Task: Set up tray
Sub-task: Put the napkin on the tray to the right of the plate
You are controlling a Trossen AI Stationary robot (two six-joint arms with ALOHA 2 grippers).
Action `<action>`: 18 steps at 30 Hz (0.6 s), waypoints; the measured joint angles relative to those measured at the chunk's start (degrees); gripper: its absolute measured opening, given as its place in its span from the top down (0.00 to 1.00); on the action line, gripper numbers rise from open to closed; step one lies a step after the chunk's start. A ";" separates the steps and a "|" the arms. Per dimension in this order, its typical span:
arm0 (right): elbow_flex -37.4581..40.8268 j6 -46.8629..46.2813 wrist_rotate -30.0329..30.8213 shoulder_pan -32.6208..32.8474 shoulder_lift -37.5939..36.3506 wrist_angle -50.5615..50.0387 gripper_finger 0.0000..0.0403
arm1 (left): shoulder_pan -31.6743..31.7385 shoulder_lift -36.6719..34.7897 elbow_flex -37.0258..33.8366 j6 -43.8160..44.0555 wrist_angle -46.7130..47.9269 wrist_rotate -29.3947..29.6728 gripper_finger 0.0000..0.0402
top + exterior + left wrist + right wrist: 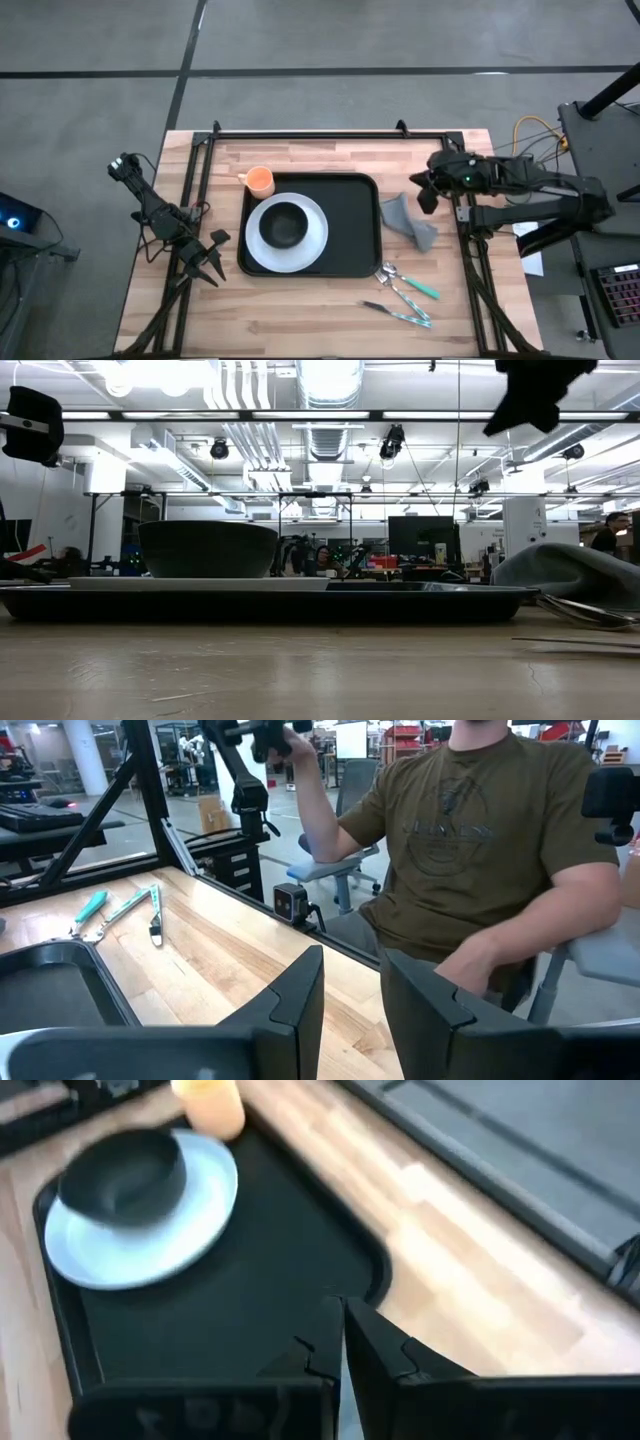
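The black tray (350,230) lies mid-table. On its left part sits a white plate (312,245) with a black bowl (285,225) on it. An orange cup (260,181) stands at the tray's far left corner; whether on or beside the tray, I cannot tell. My right gripper (425,192) is shut and empty, high above the table between the tray's far right corner and a grey cloth (410,220); its wrist view (340,1315) looks down on the tray (250,1290). My left gripper (205,258) is open and empty at the table's left edge (350,980).
Cutlery with teal handles (405,290) lies near the table's near right corner, right of the tray. The grey cloth lies crumpled on the wood beside the tray's right rim (570,570). A person in an olive shirt (470,850) sits beyond the table's edge. A black frame rail (320,133) runs along the far side.
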State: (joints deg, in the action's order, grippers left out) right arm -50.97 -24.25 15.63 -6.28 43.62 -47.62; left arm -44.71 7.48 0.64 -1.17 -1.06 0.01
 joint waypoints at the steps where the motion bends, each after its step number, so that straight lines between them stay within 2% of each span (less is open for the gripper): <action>1: 1.18 -0.89 -0.53 0.02 -0.69 -0.02 0.98 | 0.02 0.00 0.00 0.00 0.00 0.02 0.79; 7: 3.33 -4.57 -0.92 0.00 0.30 0.63 0.98 | 0.01 0.00 0.00 0.00 0.00 0.00 0.79; 13: 3.40 -3.61 -1.09 0.00 6.51 4.82 0.98 | 0.02 0.00 0.00 0.00 0.00 0.00 0.79; 18: 3.40 -0.53 -1.97 0.00 12.65 4.50 0.98 | 0.02 0.00 0.00 0.00 0.00 0.02 0.79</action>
State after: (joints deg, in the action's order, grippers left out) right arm -47.57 -24.78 13.66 -6.28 56.27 -43.12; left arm -44.69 7.49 0.64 -1.17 -1.06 0.03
